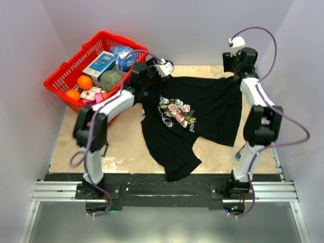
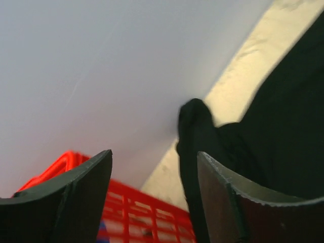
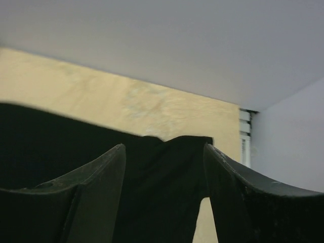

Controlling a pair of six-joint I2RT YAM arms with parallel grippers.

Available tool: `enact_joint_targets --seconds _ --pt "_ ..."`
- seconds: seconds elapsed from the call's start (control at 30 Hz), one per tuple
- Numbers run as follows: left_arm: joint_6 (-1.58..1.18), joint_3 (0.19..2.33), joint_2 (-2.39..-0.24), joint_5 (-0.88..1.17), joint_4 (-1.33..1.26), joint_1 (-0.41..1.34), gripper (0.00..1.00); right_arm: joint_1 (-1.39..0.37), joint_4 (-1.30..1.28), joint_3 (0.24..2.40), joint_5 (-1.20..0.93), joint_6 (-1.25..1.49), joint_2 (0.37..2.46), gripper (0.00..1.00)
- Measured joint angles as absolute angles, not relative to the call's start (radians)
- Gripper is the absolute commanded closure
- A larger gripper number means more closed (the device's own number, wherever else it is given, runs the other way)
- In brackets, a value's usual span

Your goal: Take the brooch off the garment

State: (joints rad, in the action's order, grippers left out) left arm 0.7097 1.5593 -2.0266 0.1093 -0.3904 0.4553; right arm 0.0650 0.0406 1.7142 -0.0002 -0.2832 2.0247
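The garment (image 1: 202,109), a black T-shirt with a pink, white and green floral print (image 1: 177,112), lies spread on the table. A tiny blue spot at its left edge by my left wrist (image 1: 146,93) may be the brooch; it shows in neither wrist view. My left gripper (image 1: 148,71) is open and empty over the shirt's left shoulder; in its wrist view (image 2: 154,154) a fold of the shirt (image 2: 283,111) rises beyond the right finger. My right gripper (image 1: 234,71) is open (image 3: 164,147), with the shirt's far right corner (image 3: 50,136) between and beyond its fingers.
A red basket (image 1: 66,66) stands at the back left, close to my left gripper, and holds oranges, a green ball (image 1: 110,79), a box and a blue-and-white round container (image 1: 123,56). It shows in the left wrist view (image 2: 147,207). Walls enclose the back and sides.
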Motion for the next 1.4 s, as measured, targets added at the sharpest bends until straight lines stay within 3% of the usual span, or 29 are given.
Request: enact_joint_targets --seconds 0.1,0.23,0.33,0.47,0.73,0.97,1.4 --pt "0.635 1.399 -1.788 0.195 -0.287 0.468 0.52 0.058 -0.064 1.601 -0.178 -0.348 1.859 0.35" --pt "0.597 1.251 -1.539 0.349 -0.133 0.473 0.62 0.052 -0.251 1.481 -0.345 -0.494 1.760 0.50" --pt "0.587 1.172 -1.513 0.426 -0.052 0.480 0.71 0.052 -0.390 1.381 -0.404 -0.620 1.767 0.64" --pt "0.585 1.110 -1.627 0.467 0.036 0.509 0.80 0.053 -0.535 1.237 -0.413 -0.757 1.789 0.69" --pt "0.618 1.097 -1.794 0.469 0.187 0.554 0.80 0.054 -0.523 1.202 -0.300 -0.849 1.837 0.83" --pt "0.665 1.011 -1.795 0.402 0.195 0.559 0.83 0.077 -0.413 1.227 -0.164 -0.824 1.900 0.85" --pt "0.660 0.651 -1.395 0.449 0.321 0.754 0.85 0.097 -0.284 1.102 0.031 -0.846 1.841 0.83"
